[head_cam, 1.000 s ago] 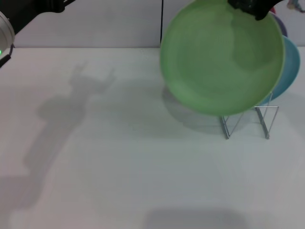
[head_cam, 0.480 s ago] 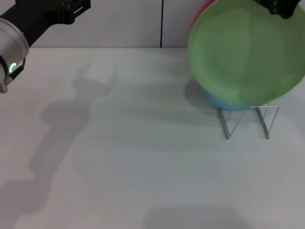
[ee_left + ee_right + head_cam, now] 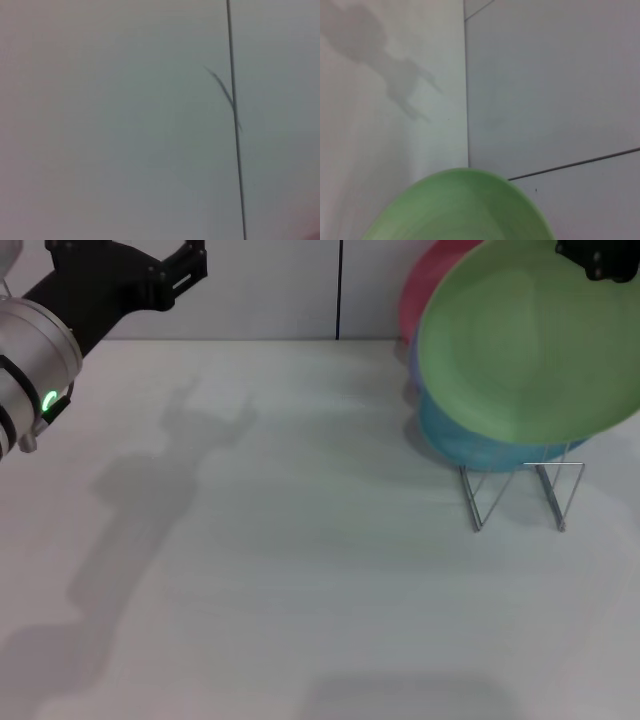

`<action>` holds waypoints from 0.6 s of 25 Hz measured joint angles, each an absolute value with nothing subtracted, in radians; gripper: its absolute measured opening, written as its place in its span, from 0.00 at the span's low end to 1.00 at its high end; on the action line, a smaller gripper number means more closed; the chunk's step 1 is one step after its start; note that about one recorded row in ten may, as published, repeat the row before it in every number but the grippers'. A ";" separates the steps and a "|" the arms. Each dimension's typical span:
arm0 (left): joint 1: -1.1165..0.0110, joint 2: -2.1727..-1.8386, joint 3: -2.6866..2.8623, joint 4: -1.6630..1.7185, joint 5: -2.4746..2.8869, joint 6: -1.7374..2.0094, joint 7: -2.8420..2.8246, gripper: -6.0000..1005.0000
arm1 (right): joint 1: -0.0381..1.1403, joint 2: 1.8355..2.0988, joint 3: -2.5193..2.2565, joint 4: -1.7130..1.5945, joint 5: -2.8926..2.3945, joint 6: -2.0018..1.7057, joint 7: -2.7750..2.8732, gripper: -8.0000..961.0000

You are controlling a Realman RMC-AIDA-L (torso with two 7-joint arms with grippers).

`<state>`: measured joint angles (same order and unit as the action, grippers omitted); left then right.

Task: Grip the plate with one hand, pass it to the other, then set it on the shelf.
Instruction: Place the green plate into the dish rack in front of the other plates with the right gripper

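Observation:
The light green plate (image 3: 525, 345) hangs tilted in the air above the shelf (image 3: 520, 492), a thin silver wire rack at the right. My right gripper (image 3: 598, 258), only partly in the head view at the top right, is shut on the plate's upper rim. In the right wrist view the plate's rim (image 3: 460, 207) fills the lower part. My left gripper (image 3: 190, 262) is at the top left, far from the plate, its black fingers apart and holding nothing. Behind it sit the silver wrist and its green light (image 3: 48, 400).
A light blue plate (image 3: 455, 445) and a pink plate (image 3: 428, 290) stand in the rack behind the green one. The white table (image 3: 300, 570) ends at a grey wall with a dark vertical seam (image 3: 339, 290). The left wrist view shows only that wall and seam (image 3: 234, 125).
My right gripper has carried the green plate to the right and up, over the rack, uncovering the blue and pink plates. My left arm has moved further into view, toward the right.

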<state>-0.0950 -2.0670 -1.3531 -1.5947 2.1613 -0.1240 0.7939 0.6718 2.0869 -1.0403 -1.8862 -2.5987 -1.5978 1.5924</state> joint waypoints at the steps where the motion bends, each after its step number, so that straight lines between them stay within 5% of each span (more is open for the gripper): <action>1: -0.095 -2.067 -1.348 -1.593 2.161 -0.121 0.794 0.86 | 0.673 2.087 -1.044 -1.882 -2.598 -1.598 1.590 0.05; 15: -0.106 -2.068 -1.341 -1.583 2.158 -0.115 0.784 0.86 | 0.652 2.088 -1.073 -1.882 -2.597 -1.606 1.564 0.06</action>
